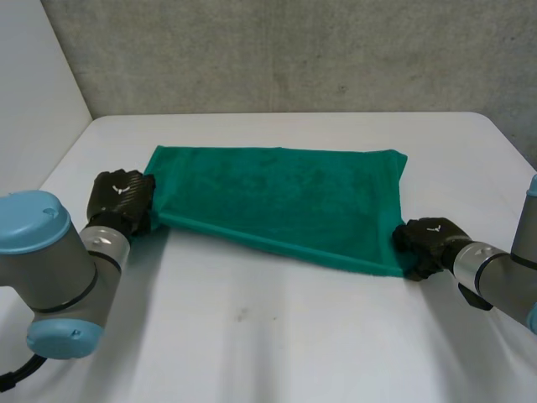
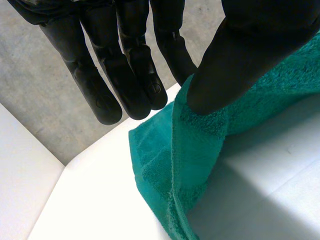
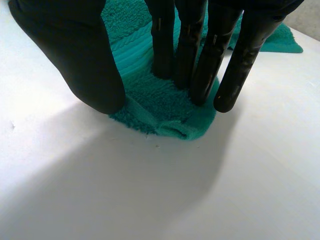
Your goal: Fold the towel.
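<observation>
A green towel (image 1: 277, 197) lies spread across the white table (image 1: 252, 336), its long sides running left to right. My left hand (image 1: 122, 197) is at the towel's near left corner. In the left wrist view the thumb (image 2: 250, 50) pinches that corner of the towel (image 2: 200, 165) against a finger, and the cloth rises off the table there. My right hand (image 1: 428, 239) is at the near right corner. In the right wrist view its straight fingers (image 3: 200, 55) press down on the corner of the towel (image 3: 160, 107), the thumb touching the cloth's edge beside them.
A grey wall stands behind the table's far edge. Bare tabletop stretches in front of the towel, between my two arms.
</observation>
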Robot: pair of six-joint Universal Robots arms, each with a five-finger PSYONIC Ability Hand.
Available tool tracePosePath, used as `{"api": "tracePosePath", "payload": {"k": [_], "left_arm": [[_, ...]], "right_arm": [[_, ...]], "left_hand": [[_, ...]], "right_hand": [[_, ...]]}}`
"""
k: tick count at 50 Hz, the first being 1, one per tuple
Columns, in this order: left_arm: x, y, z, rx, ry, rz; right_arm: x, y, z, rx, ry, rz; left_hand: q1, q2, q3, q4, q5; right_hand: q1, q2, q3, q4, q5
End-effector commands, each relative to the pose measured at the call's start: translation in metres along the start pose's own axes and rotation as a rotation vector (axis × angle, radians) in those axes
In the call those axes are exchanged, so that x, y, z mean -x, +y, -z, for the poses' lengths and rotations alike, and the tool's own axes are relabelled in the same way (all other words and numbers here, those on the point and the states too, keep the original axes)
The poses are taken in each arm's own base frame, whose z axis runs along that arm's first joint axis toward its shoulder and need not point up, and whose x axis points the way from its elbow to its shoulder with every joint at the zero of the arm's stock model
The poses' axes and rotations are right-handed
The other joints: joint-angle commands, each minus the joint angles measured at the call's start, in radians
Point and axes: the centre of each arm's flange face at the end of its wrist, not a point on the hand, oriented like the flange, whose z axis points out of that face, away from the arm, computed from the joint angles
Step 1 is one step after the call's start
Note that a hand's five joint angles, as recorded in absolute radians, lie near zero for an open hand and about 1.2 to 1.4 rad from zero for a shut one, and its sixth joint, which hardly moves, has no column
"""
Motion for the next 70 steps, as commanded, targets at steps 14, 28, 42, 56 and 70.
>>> {"api": "tracePosePath", "payload": {"k": [14, 28, 42, 56, 70], "left_arm": [[0.005, 0.002, -0.004, 0.008, -0.015, 0.001], [0.004, 0.006, -0.004, 0.019, -0.012, 0.000], [0.004, 0.006, -0.004, 0.018, -0.011, 0.000], [0.004, 0.006, -0.005, 0.020, -0.010, 0.000], [0.004, 0.006, -0.005, 0.018, -0.011, 0.000]], "right_arm": [[-0.011, -0.018, -0.008, -0.076, 0.045, 0.014], [-0.017, -0.024, -0.006, -0.111, 0.085, -0.023], [-0.001, -0.018, 0.031, -0.039, -0.010, -0.057], [0.002, -0.013, 0.029, -0.052, -0.011, -0.051], [-0.003, -0.005, 0.006, -0.057, -0.002, -0.029]], "left_hand": [[0.285, 0.199, 0.205, 0.201, 0.243], [0.285, 0.199, 0.205, 0.201, 0.243], [0.285, 0.199, 0.205, 0.201, 0.243], [0.285, 0.199, 0.205, 0.201, 0.243], [0.285, 0.199, 0.205, 0.201, 0.243]], "right_hand": [[0.810, 0.697, 0.699, 0.701, 0.668], [0.810, 0.697, 0.699, 0.701, 0.668], [0.107, -0.006, -0.004, -0.002, -0.035], [0.124, 0.012, 0.014, 0.015, -0.018], [0.224, 0.111, 0.113, 0.115, 0.082]]}}
